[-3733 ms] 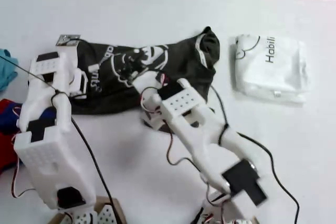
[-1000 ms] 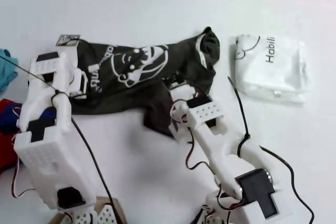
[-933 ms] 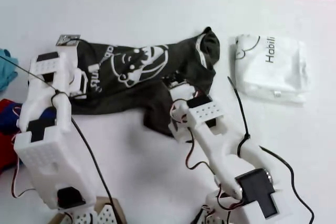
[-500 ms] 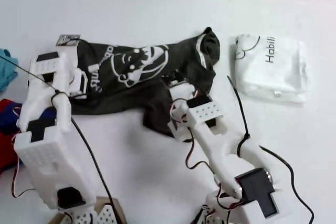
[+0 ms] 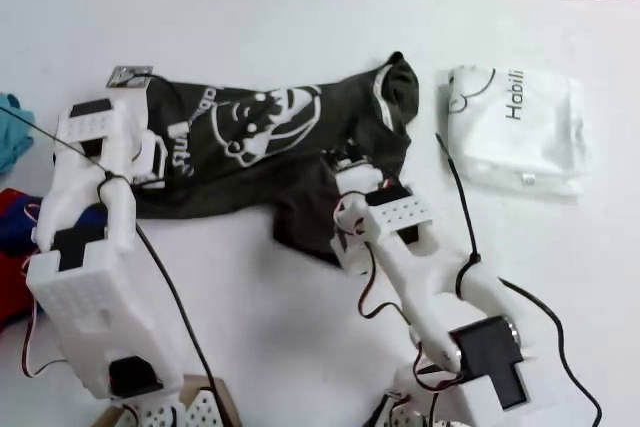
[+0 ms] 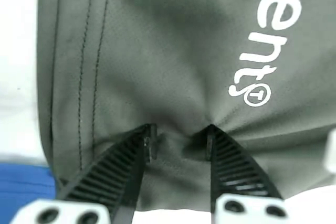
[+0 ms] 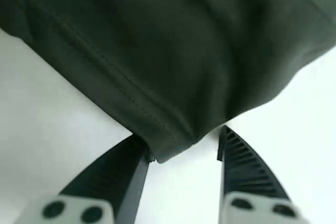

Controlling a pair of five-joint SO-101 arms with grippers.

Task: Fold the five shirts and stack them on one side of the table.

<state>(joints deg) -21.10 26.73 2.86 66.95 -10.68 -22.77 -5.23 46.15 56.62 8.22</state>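
A dark grey shirt [image 5: 250, 117] with white print lies stretched across the middle of the table, with a flap [image 5: 300, 212] hanging toward the near side. My left gripper [image 5: 150, 160] rests on the shirt's left end. In the left wrist view it [image 6: 179, 142] is open, its tips pressed into the puckered cloth [image 6: 157, 51]. My right gripper [image 5: 335, 165] is at the flap. In the right wrist view it [image 7: 184, 150] is open, with a hem corner of the shirt [image 7: 157, 35] between its fingers. A folded white shirt [image 5: 515, 127] lies at the right.
A teal cloth [image 5: 8, 137] and a red and blue cloth [image 5: 10, 247] lie at the table's left edge. The small grey plate [image 5: 128, 75] by the shirt's far left corner is my left arm's wrist camera board. Bare white table [image 5: 300, 17] lies beyond the shirt.
My right arm has come back from the shirt's middle to the flap on its near side, then shifted slightly to the right. The left arm has not moved.
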